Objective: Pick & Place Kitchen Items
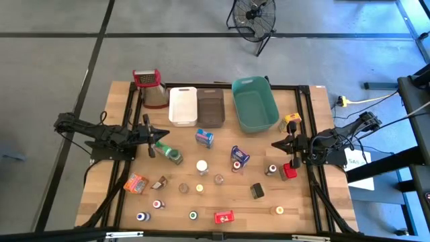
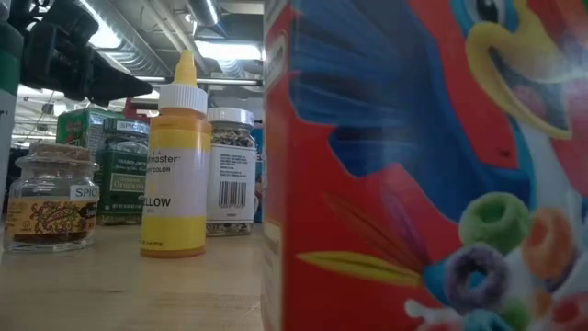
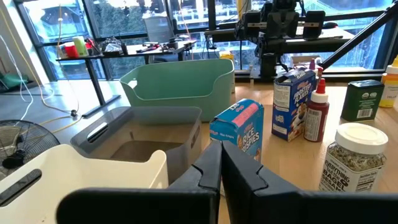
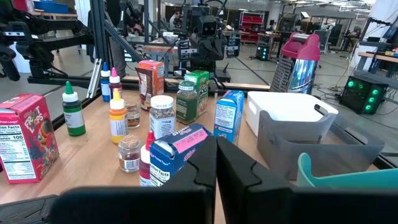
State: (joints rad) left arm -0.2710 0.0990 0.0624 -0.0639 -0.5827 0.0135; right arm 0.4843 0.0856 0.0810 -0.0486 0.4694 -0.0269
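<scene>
- Left gripper (image 1: 165,132) hanging over the left side of the wooden table (image 1: 309,202), two dark fingers pressed together, holding nothing.
- Just past its tip, a green-capped jar (image 1: 170,154) standing upright.
- At the back, from left to right: a steel box grater with a red handle (image 1: 152,88), a white plastic bin (image 1: 183,105), a brown plastic bin (image 1: 210,107) and a teal plastic bin (image 1: 254,103), the three bins side by side.
- Kitchen items spread over the open middle and front of the table, none inside a bin.
- Near the front left, a small orange box (image 1: 136,183) standing upright, and a tiny blue-capped bottle (image 1: 141,216) by the front edge.
- In the middle, a small blue rice cereal box (image 1: 204,138) close in front of the brown bin, a white-lidded jar (image 1: 202,166) further forward, and a blue and red cereal box (image 1: 240,156) to its right.
- At the front edge, a red cereal box (image 1: 224,217), filling most of the low view.
- Towards the right, a small black box (image 1: 257,191) and a yellow-capped bottle (image 1: 292,119).
- Right gripper (image 1: 276,144) hanging over the right side of the table, fingers pressed together, holding nothing, with a small red box (image 1: 289,171) just in front.
</scene>
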